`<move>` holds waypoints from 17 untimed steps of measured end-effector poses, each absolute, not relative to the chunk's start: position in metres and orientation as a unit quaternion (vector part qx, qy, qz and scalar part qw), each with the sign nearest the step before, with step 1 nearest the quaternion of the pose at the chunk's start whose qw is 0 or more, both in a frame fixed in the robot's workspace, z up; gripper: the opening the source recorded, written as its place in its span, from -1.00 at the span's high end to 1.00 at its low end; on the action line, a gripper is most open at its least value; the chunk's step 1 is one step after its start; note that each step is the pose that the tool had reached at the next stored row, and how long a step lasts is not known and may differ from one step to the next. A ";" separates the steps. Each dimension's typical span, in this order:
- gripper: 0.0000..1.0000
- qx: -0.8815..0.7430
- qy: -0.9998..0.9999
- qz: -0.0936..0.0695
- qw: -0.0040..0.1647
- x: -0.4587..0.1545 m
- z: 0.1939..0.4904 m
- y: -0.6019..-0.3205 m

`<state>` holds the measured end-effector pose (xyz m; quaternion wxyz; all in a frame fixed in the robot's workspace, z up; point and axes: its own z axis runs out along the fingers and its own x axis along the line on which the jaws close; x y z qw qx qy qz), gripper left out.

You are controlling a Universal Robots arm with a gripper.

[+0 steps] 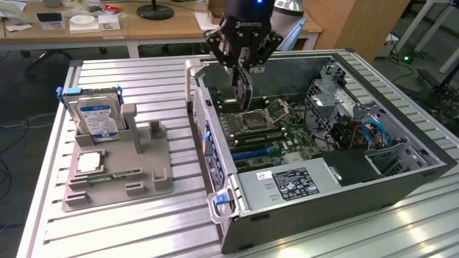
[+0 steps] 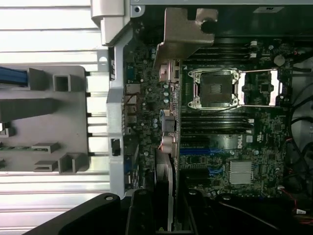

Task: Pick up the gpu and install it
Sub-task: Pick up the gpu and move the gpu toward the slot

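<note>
Robot fingers (image 1: pixel 231 59) clenched on the gpu (image 1: pixel 244 92), held upright inside the open computer case (image 1: pixel 330 207), motherboard (image 1: pixel 287 131) below them; install step, likely calling for slot alignment

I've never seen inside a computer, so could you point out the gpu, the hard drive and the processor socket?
gpu (image 1: pixel 244 94): exterior view, on the dark card's lower half.
hard drive (image 1: pixel 98 119): exterior view, on its blue-white label.
processor socket (image 2: pixel 215 88): wrist view, on its dark centre.
</note>
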<state>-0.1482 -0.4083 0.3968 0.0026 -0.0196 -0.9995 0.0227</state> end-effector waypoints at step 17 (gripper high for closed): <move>0.45 -0.001 -1.000 0.023 0.002 -0.086 0.390 -0.408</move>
